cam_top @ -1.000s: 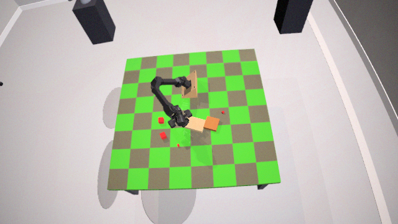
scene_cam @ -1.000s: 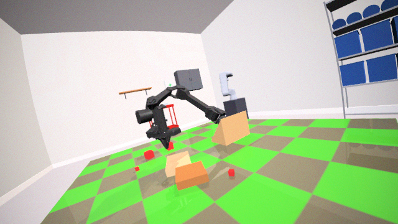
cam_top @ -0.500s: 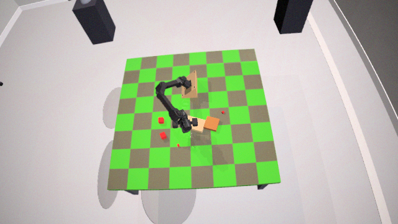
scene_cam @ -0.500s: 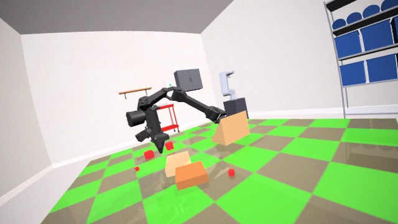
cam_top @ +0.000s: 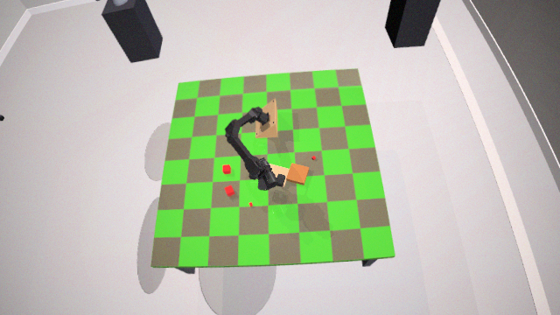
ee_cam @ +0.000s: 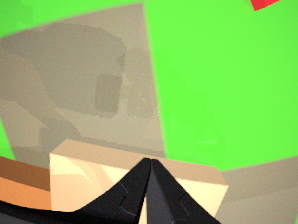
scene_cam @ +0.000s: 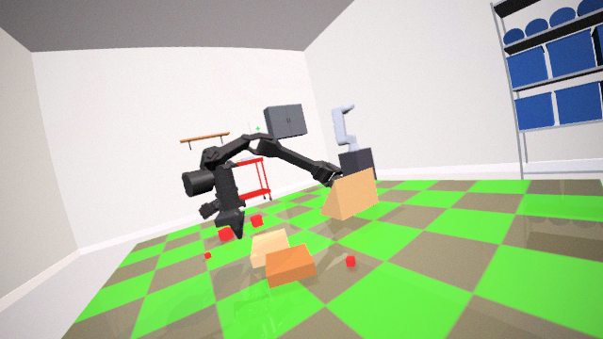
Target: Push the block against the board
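The square block [cam_top: 297,173] [scene_cam: 289,261] [ee_cam: 25,196] is orange and lies flat. The board [cam_top: 280,170] [scene_cam: 270,245] [ee_cam: 80,187] is pale and lies flat beside it, one end against or very near the block's side. Their edges look offset: in the top view the block sticks out at the upper side and the board at the lower side. My gripper [cam_top: 263,187] [scene_cam: 240,236] [ee_cam: 151,160] is shut and empty, pointing down beside the board's long side. In the wrist view its tips overlap the board's edge. Contact cannot be told, and the arm hides part of the board in the top view.
Two red cubes [cam_top: 227,169] [cam_top: 229,191] [scene_cam: 225,234] [scene_cam: 256,220] lie behind the gripper. A tiny red cube [cam_top: 250,204] [scene_cam: 207,255] lies to one side. Another small red cube [cam_top: 313,157] [scene_cam: 350,261] lies near the block. A tan wedge [cam_top: 272,124] [scene_cam: 355,193] stands by the arm's base.
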Motion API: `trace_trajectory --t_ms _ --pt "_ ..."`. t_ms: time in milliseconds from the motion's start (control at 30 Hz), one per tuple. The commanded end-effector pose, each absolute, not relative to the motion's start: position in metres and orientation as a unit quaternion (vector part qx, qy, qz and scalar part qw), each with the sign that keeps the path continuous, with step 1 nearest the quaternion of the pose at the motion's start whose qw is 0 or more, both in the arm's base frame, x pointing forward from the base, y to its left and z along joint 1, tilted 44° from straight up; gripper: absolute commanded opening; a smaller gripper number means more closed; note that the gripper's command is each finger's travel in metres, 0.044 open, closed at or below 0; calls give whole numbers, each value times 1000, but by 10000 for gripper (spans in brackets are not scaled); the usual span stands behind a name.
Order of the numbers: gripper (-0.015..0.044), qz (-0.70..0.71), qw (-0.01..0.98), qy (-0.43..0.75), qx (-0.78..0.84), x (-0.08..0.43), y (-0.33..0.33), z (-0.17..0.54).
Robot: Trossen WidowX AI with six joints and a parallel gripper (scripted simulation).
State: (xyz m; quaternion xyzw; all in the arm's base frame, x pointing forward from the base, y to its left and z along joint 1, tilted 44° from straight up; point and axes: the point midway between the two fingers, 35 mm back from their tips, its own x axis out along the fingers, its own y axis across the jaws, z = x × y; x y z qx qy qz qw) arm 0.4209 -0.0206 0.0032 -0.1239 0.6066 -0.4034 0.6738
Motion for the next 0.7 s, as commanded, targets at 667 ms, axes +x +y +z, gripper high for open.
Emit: trace_trajectory --t_ms 667 --pt "0 -409 676 602 -116 414 -55 -38"
